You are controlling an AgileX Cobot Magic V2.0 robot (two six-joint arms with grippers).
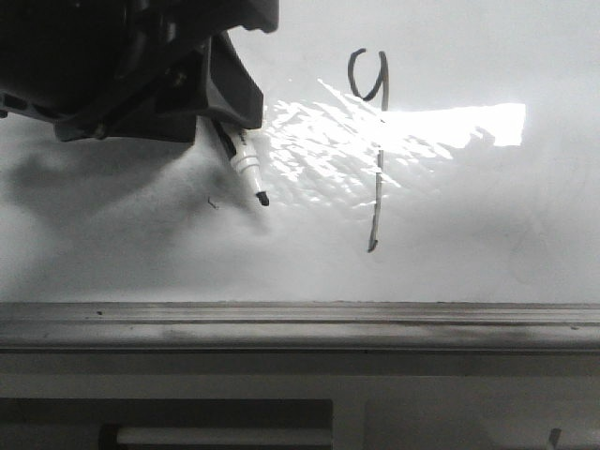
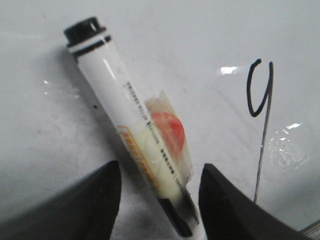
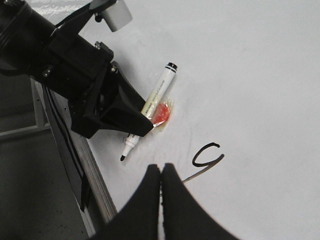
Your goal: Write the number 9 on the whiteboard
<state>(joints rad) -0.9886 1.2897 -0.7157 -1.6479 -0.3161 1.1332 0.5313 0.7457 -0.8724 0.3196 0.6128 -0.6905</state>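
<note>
The number 9 (image 1: 375,217) is drawn on the whiteboard (image 1: 487,216), a small loop over a long tail. It also shows in the left wrist view (image 2: 262,150) and the right wrist view (image 3: 196,159). A white marker (image 1: 246,164) with clear tape and a red patch lies on the board, uncapped tip toward the frame. My left gripper (image 2: 160,170) is open and straddles the marker (image 2: 130,120), with gaps on both sides. My right gripper (image 3: 161,167) is shut and empty, hovering above the 9's tail; it is out of the front view.
The board's grey metal frame edge (image 1: 300,323) runs along the near side, with a lower ledge beneath it. A tiny dark scratch mark (image 1: 213,201) sits left of the marker tip. The left arm (image 3: 75,75) looms over the board near the frame.
</note>
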